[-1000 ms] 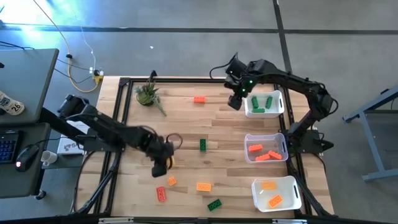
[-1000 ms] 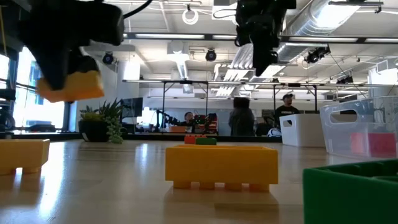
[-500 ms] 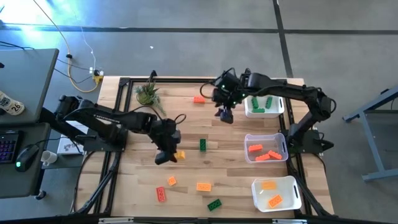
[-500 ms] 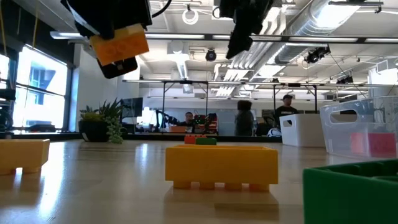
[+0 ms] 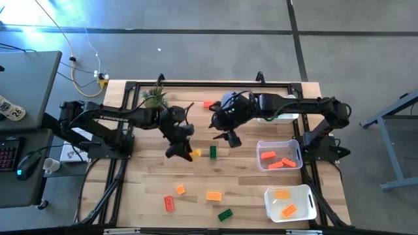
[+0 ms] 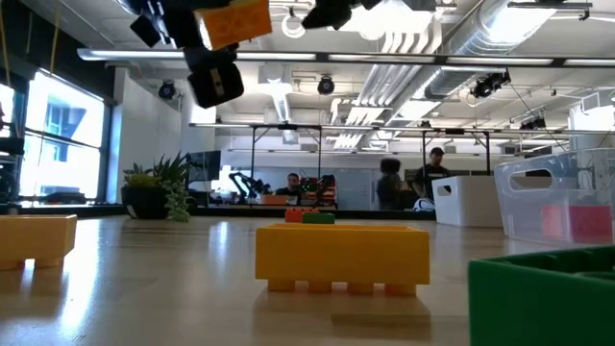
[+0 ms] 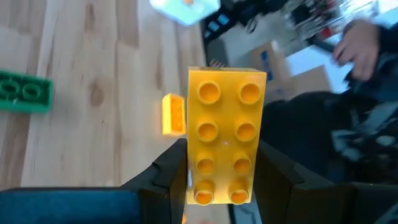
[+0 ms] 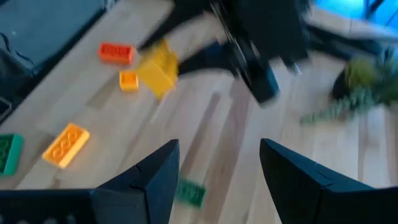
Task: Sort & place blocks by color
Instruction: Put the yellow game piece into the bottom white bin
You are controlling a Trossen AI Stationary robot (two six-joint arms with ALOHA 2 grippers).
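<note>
High view, left end effector (image 5: 189,153) carried yellow block (image 5: 194,154) farther toward center

Overhead looks straight down, low camera skims the table (image 5: 196,189), both wrists share its middle.

Around my wooden table (image 5: 196,176) the floor (image 5: 196,52) is grey concrete. At nine o'clock stands a dark desk (image 5: 26,78) with a mouse (image 5: 25,163). Beyond the table I see tall windows (image 6: 58,135), bright ceiling strip lights (image 6: 404,62), silver ducts (image 6: 500,29) and people (image 6: 389,183) standing far off.
</note>
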